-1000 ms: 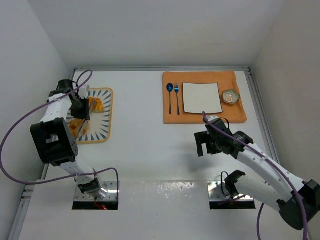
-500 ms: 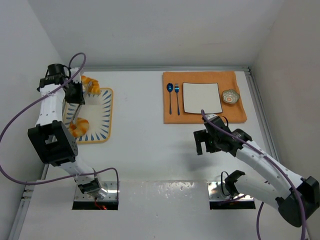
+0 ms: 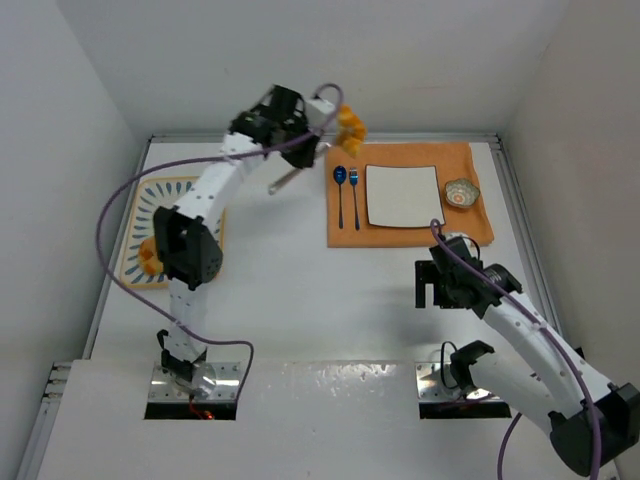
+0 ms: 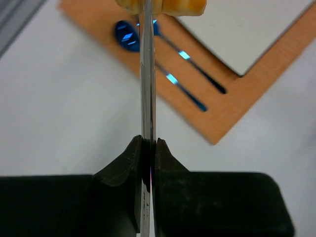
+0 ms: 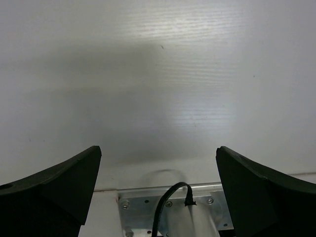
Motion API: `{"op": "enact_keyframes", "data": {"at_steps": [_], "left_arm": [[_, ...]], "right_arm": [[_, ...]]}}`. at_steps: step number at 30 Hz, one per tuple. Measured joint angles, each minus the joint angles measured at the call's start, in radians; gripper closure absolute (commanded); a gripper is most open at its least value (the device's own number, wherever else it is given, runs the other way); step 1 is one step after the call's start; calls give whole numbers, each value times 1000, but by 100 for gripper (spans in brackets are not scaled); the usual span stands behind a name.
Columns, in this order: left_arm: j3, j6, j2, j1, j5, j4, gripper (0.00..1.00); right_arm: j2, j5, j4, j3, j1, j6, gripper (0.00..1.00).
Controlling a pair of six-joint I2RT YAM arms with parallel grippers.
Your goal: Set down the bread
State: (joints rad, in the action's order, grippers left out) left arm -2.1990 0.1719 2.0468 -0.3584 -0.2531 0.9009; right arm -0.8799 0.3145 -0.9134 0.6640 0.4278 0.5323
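Left pincer [image 4: 149, 144] clamped narrow on tongs [image 4: 147, 74], squeezing them so the tips pinch one bread [image 3: 350, 124], airborne at 10 o'clock of plate [image 3: 402, 195], likely the drop spot. Other bread [image 3: 149, 260] sits on tray [image 3: 135, 200], 9 o'clock side of surface. Right pincer [image 5: 157, 153] wide, empty.

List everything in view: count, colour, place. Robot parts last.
tray: 1, blue-patterned, yellow-rimmed, table's left
placemat: 1, orange, far right
plate: 1, white, on placemat
spoon: 1, blue, left of plate
fork: 1, blue, between spoon and plate
bowl: 1, patterned, right of plate
tongs: 1, silver, raised near placemat's far-left corner
carried bread: 1, golden-orange, at the tongs' tip
other bread: 1, golden-orange, on tray, partly behind left arm
left claw: shut on tongs
right claw: open, above bare table
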Motion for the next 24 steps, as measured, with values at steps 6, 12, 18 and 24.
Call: {"op": "enact_keyframes", "data": {"at_steps": [6, 12, 18, 24], "left_arm": [[-1, -33, 200, -248, 29, -175, 100], [-3, -89, 327, -317, 73, -296, 100], [4, -112, 373, -317, 108, -327, 100], [6, -127, 373, -327, 122, -345, 63]], "right_arm": [[45, -8, -50, -68, -2, 1, 0], [18, -2, -97, -58, -3, -16, 0], [34, 16, -110, -52, -4, -27, 0], [31, 18, -109, -52, -7, -27, 0]]}}
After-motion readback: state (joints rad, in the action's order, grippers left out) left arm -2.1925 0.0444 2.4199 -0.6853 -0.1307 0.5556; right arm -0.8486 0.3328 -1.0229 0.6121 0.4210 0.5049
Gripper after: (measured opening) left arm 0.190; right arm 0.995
